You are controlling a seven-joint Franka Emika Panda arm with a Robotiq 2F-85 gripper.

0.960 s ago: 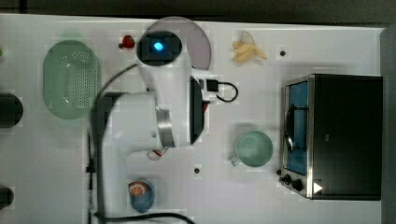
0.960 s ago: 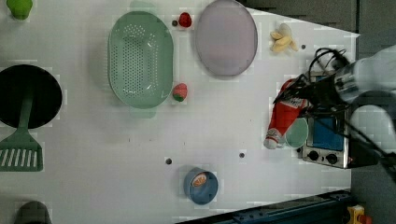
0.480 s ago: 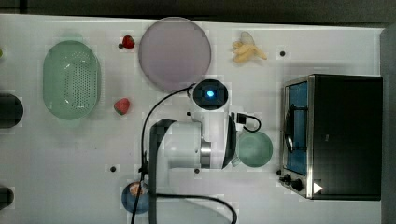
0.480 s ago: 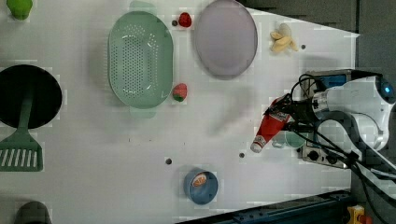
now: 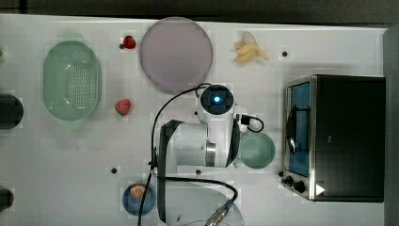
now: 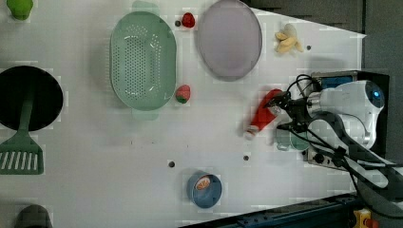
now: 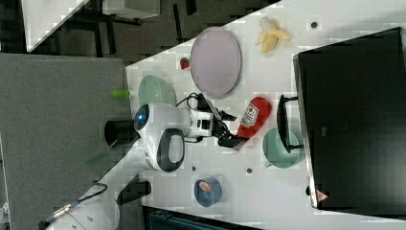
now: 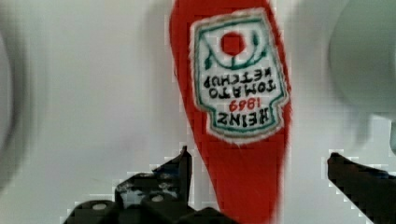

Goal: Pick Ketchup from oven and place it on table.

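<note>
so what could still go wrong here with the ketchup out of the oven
1. The ketchup lies on the table between the open gripper fingers; lifting away crooked could clip it and set it rolling.
2. The green cup sits close beside the bottle, so a sideways retreat may knock it.
3. The oven handle is also near, which leaves little room on that side.

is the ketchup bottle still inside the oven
No, in the left view the ketchup bottle lies on the white table, outside the oven.
</note>
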